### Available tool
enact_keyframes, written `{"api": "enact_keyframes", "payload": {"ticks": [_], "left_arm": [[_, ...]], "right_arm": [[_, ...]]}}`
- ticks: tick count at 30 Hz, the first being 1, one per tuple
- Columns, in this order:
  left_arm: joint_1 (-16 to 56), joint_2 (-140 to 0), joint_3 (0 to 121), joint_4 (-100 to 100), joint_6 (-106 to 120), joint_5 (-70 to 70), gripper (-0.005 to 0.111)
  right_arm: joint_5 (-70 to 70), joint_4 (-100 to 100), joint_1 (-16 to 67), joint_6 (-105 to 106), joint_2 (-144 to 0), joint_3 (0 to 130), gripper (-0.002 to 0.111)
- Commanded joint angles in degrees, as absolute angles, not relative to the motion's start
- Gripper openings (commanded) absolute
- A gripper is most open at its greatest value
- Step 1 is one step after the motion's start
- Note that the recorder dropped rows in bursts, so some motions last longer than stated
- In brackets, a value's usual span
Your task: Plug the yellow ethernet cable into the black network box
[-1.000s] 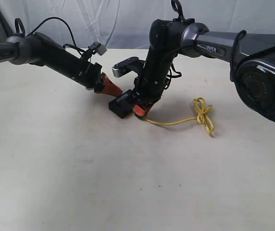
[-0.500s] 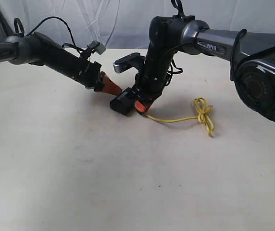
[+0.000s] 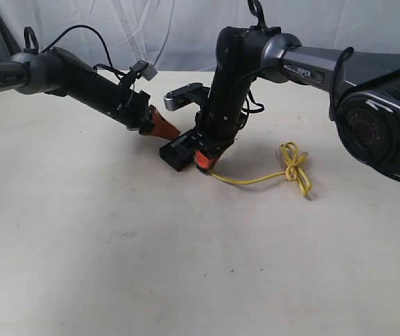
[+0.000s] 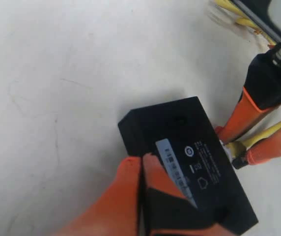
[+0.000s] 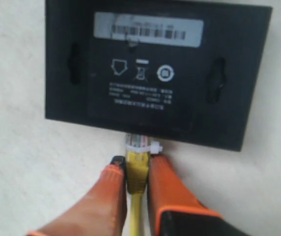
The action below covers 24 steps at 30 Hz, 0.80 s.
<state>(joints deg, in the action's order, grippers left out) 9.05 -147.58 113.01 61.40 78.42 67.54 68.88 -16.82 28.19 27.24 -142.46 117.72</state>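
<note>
**Plug [image 5: 140, 142] at the box [image 3: 176, 152], both tools closed**

The pale surface [image 3: 116, 252] carried little besides the task's things, and a white curtain [image 3: 151, 35] hung behind it at 12 o'clock. In the exterior view the right arm [image 3: 228, 84] dropped steeply from 12 o'clock. Its wrist stood over the box's far right corner and hid that part. The left arm [image 3: 74, 80] slanted in from 10 o'clock, with black wires looping above it.

The box lay flat near the middle of the surface, label [image 5: 148, 27] up. The left tool [image 4: 141, 161] met it from 10 o'clock. Its orange fingers [image 4: 121, 196] were pressed together with only a thin line between them and held nothing. Their tips rested against the box's far side wall, by the label.

The right tool [image 5: 136, 162] sat at the box's 4 o'clock, its fingers drawn in close and pinching the cable [image 5: 135, 211] just behind the clear plug. The plug pointed square at the box's side wall and its front touched that wall. How deep it sat in the socket could not be told.

From the right tool the cable trailed across the surface towards 3 o'clock. It ended in a tied bundle [image 3: 294, 166] that lay well apart from the box.
</note>
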Motion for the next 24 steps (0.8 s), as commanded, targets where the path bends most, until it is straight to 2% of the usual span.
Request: {"api": "enact_keyframes", "payload": {"ticks": [1, 24], "left_arm": [[9.68, -147.65, 112.94, 62.46, 78.36, 69.96, 0.0], [9.91, -146.88, 112.94, 59.48, 78.1, 69.96, 0.0]], "right_arm": [[64.36, -17.06, 28.04, 27.17, -142.53, 118.59, -0.001], [68.5, -15.8, 28.04, 24.17, -142.53, 119.8, -0.001]]}}
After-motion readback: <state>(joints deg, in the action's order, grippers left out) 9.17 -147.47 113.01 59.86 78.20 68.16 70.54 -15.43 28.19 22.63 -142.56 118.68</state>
